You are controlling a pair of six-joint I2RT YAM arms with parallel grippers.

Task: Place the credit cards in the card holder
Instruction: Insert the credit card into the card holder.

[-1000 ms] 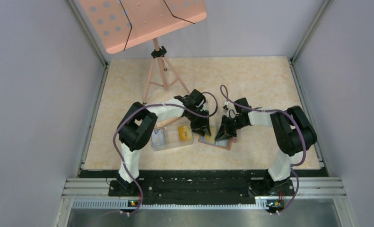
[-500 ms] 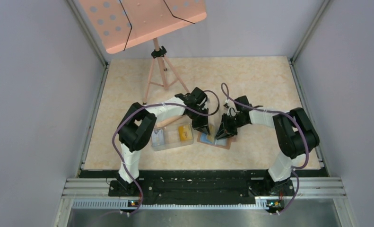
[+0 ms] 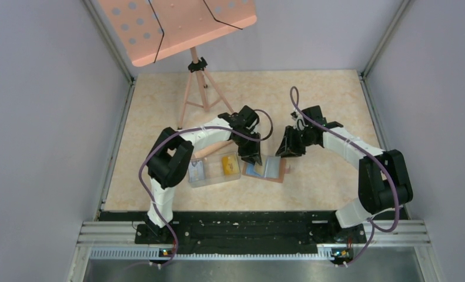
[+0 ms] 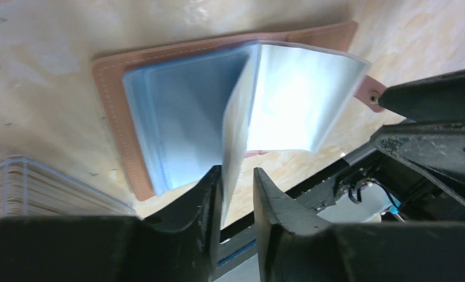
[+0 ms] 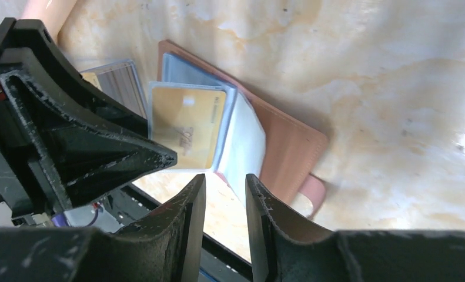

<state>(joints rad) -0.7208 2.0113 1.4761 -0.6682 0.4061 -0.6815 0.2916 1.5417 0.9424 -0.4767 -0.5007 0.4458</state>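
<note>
The brown card holder [image 3: 281, 176] lies open on the table, its clear sleeves [image 4: 294, 94] fanned out. A yellow-orange credit card [image 5: 188, 129] sits inside one upright sleeve. My left gripper [image 4: 237, 173] stands open at the holder's left edge; that upright sleeve leans on one fingertip, with a gap to the other. In the top view the left gripper [image 3: 251, 154] hangs right over the holder. My right gripper [image 3: 287, 148] is up and to the right of it, and the right gripper [image 5: 225, 179] is open and holds nothing. Another yellow card [image 3: 228, 165] and a grey-blue one [image 3: 196, 170] lie in a clear bin [image 3: 215, 182].
The clear bin touches the holder's left side. A pink music stand [image 3: 197, 88] on a tripod stands behind the left arm. The holder's snap strap [image 5: 312, 191] sticks out at its right edge. Bare marble tabletop lies to the right and behind.
My right gripper has opened and drawn back up and right, off the holder. My left gripper closed at the sleeve, then loosened, staying in place. The sleeve with the yellow card now leans on one left fingertip.
</note>
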